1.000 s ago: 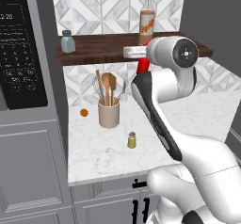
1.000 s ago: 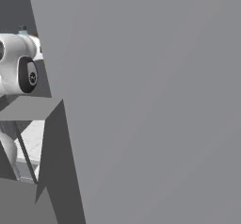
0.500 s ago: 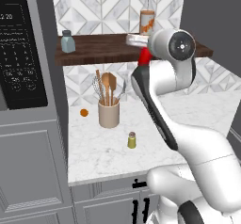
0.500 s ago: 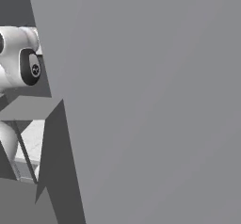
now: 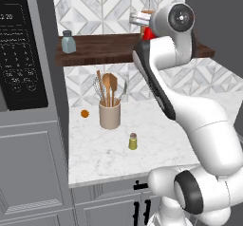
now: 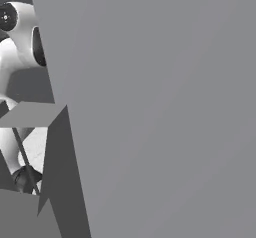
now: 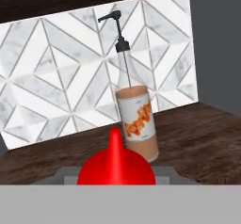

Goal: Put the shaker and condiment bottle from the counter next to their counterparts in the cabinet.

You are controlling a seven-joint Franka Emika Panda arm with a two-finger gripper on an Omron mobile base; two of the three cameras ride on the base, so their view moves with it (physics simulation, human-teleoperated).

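One blue-grey shaker (image 5: 68, 42) stood upright at the dark shelf's (image 5: 99, 54) left, one yellow-green shaker (image 5: 133, 141) upright on the marble counter (image 5: 156, 139), one red condiment bottle (image 7: 116, 164) clamped in the gripper (image 5: 148, 30), nozzle up, before one tall orange-labelled bottle (image 7: 135, 119).

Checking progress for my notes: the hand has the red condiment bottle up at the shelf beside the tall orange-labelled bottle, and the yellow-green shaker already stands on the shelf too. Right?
Not quite. The yellow-green shaker is still down on the counter, in front of the utensil holder, as the left base view shows. The rest holds: the hand holds the red condiment bottle at the shelf, beside the tall orange-labelled bottle.
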